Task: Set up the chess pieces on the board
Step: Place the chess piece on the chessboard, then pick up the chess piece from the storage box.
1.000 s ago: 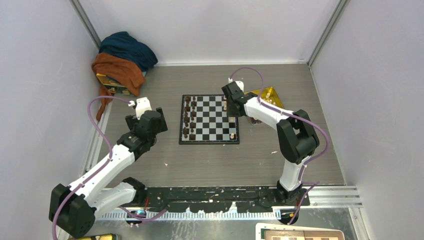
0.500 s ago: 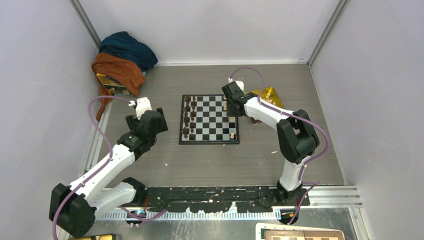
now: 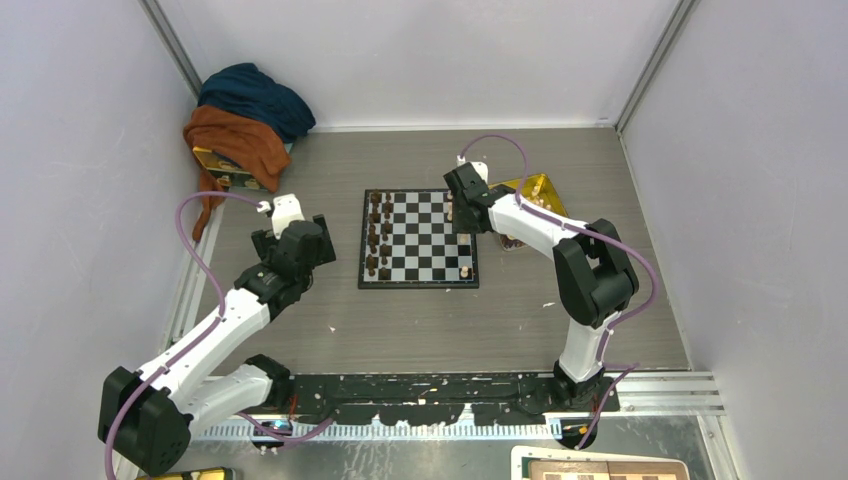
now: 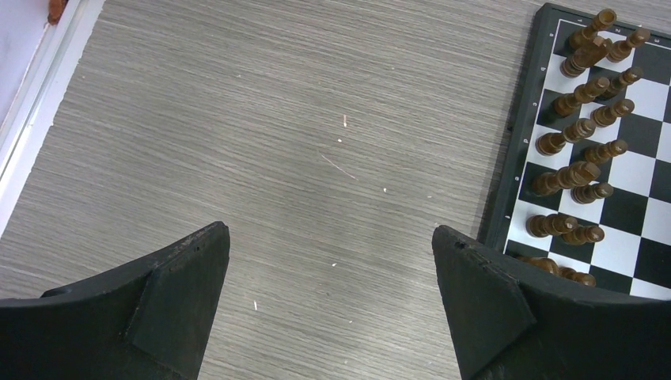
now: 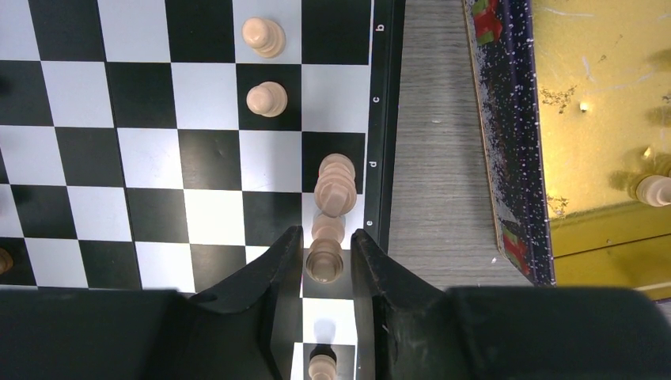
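Note:
The board (image 3: pixel 425 255) lies mid-table; it also shows in the right wrist view (image 5: pixel 150 95) and the left wrist view (image 4: pixel 645 170). Light-tan chess pieces (image 5: pixel 267 99) stand along its right side, with a taller one (image 5: pixel 335 182) on the edge file. My right gripper (image 3: pixel 458 212) hangs over that edge. In its wrist view my right gripper (image 5: pixel 326 233) has its jaws narrowly apart around one upright light-tan piece (image 5: pixel 324 265), with a thin gap on each side. My left gripper (image 4: pixel 331 229) is wide open and empty over bare table left of the board (image 3: pixel 305 240).
Dark brown pieces (image 3: pixel 378 235) fill the board's left columns. A shiny yellow tray (image 5: pixel 601 119) right of the board holds a light-tan piece (image 5: pixel 655 188). Blue and orange cloths (image 3: pixel 245 120) are piled on a box at the back left. Walls enclose the table.

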`<act>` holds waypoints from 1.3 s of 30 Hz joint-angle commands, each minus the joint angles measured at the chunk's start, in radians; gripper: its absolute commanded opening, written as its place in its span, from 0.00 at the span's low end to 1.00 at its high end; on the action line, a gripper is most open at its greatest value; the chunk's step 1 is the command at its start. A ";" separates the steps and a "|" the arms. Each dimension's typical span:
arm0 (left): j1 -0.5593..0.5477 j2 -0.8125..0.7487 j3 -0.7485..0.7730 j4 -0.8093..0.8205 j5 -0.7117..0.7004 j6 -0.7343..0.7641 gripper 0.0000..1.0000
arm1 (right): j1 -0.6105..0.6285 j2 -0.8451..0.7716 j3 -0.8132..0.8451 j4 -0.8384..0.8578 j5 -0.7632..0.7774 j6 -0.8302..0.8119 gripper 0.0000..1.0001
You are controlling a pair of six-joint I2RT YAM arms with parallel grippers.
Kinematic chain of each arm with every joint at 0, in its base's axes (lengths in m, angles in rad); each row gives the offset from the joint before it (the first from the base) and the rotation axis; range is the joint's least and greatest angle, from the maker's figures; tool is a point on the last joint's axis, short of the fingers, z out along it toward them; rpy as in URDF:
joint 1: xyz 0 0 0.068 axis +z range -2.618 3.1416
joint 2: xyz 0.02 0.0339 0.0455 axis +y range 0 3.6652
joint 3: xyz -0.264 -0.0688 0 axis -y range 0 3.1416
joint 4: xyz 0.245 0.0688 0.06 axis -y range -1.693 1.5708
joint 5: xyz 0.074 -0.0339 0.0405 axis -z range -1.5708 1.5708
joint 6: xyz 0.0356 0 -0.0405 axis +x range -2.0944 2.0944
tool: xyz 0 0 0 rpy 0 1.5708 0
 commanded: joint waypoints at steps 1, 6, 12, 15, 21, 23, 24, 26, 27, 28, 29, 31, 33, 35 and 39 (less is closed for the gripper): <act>-0.005 -0.022 0.002 0.035 -0.009 -0.012 1.00 | -0.004 -0.039 0.001 0.010 0.011 -0.006 0.35; -0.005 -0.033 0.003 0.029 -0.012 -0.018 1.00 | -0.004 -0.077 0.013 -0.010 0.020 -0.017 0.35; -0.006 -0.033 0.009 0.028 -0.016 -0.024 1.00 | -0.004 -0.142 0.084 -0.075 0.019 -0.036 0.35; -0.006 -0.024 0.016 0.028 -0.014 -0.028 1.00 | -0.004 -0.168 0.119 -0.095 0.035 -0.043 0.35; -0.014 -0.011 0.026 0.028 -0.013 -0.031 1.00 | -0.056 -0.198 0.130 -0.100 0.074 -0.047 0.35; -0.014 -0.010 0.027 0.028 -0.014 -0.030 1.00 | -0.094 -0.198 0.124 -0.097 0.086 -0.046 0.35; -0.014 -0.010 0.028 0.029 -0.014 -0.029 1.00 | -0.117 -0.194 0.123 -0.096 0.089 -0.042 0.35; -0.015 -0.009 0.028 0.029 -0.015 -0.027 1.00 | -0.170 -0.179 0.120 -0.090 0.097 -0.037 0.35; -0.015 -0.007 0.029 0.029 -0.014 -0.027 1.00 | -0.195 -0.167 0.122 -0.088 0.100 -0.035 0.35; -0.015 -0.006 0.029 0.029 -0.014 -0.027 1.00 | -0.221 -0.155 0.120 -0.084 0.102 -0.032 0.35; -0.015 -0.003 0.030 0.029 -0.014 -0.028 1.00 | -0.245 -0.144 0.118 -0.079 0.102 -0.028 0.35; -0.015 0.001 0.034 0.030 -0.014 -0.024 1.00 | -0.297 -0.119 0.111 -0.057 0.096 -0.022 0.35; -0.015 0.007 0.037 0.029 -0.014 -0.022 1.00 | -0.334 -0.095 0.113 -0.045 0.088 -0.017 0.35; -0.015 0.014 0.041 0.031 -0.016 -0.020 1.00 | -0.362 -0.065 0.129 -0.045 0.078 -0.012 0.35; -0.015 0.026 0.043 0.037 -0.016 -0.018 1.00 | -0.394 -0.016 0.147 -0.041 0.067 -0.006 0.35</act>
